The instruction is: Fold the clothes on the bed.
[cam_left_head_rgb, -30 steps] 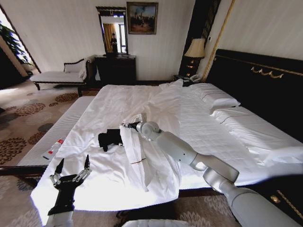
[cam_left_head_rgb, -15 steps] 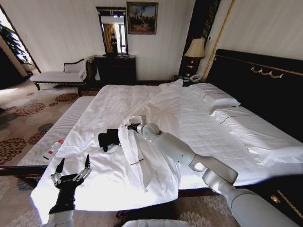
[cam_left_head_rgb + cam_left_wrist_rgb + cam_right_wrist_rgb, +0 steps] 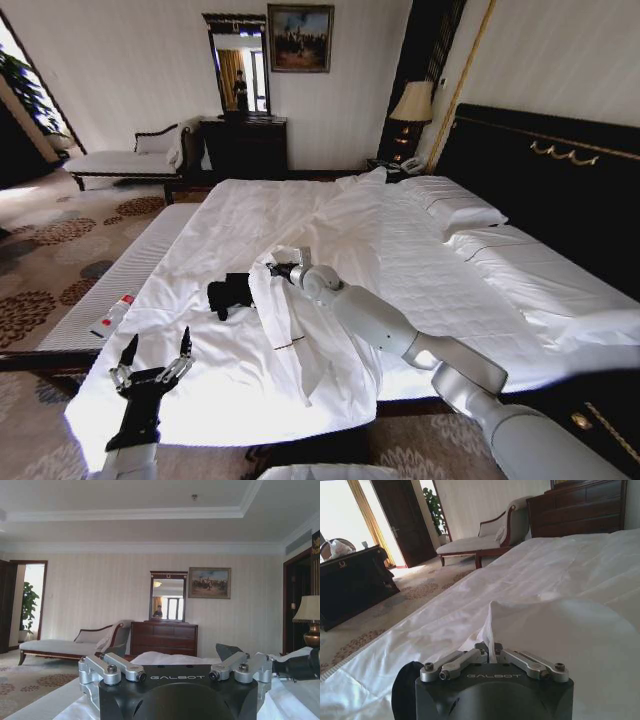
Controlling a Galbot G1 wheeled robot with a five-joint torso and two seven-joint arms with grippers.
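- While the right gripper [image 3: 276, 266] pinches a fold of loose white cloth [image 3: 285, 320], the black T-shirt [image 3: 230, 293] sits bunched just beside it on the bed [image 3: 440, 290].
- Left gripper [image 3: 152, 360] hangs wide open, holding nothing, off the foot corner.
- Looks like folding hasn't started; next it needs to pull the white cloth away from the shirt.

Black T-shirt [image 3: 230, 294] on white duvet [image 3: 300, 230], dark headboard [image 3: 560, 180], brown floral-patterned carpet [image 3: 50, 260], pale chaise [image 3: 120, 160].
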